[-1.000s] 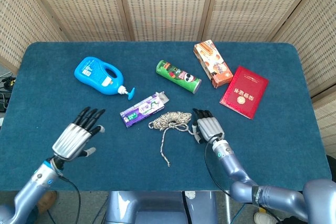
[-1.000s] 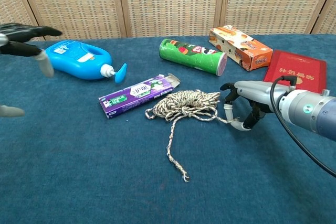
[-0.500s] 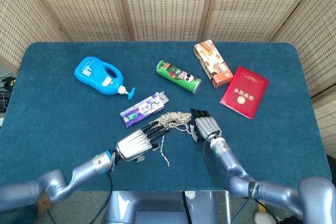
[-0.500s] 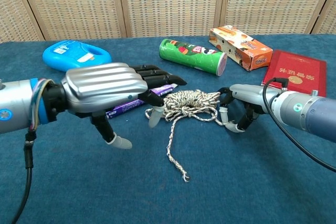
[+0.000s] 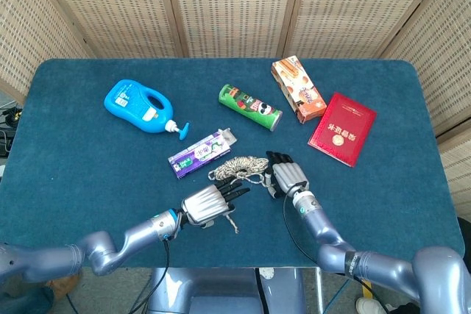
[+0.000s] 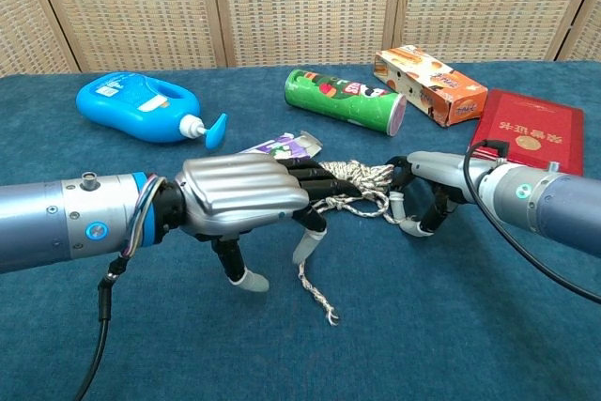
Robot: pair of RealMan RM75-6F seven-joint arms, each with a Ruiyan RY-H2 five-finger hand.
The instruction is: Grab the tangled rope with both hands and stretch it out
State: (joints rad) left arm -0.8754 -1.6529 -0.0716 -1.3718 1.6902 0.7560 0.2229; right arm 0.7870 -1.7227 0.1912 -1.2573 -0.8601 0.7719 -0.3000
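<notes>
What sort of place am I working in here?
Probably a staged test bench, not a home: a blue-covered table fenced by woven screens, with unrelated props such as a detergent bottle, a chip can and a red booklet.

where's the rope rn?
Head view: the rope lies near the table's middle, just in front of the purple box, between the left hand and the right hand.

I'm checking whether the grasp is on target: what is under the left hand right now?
Under the left hand lies the rope: its loose tail shows past the fingers. The palm hides any contact. The purple box lies beyond the hand.
</notes>
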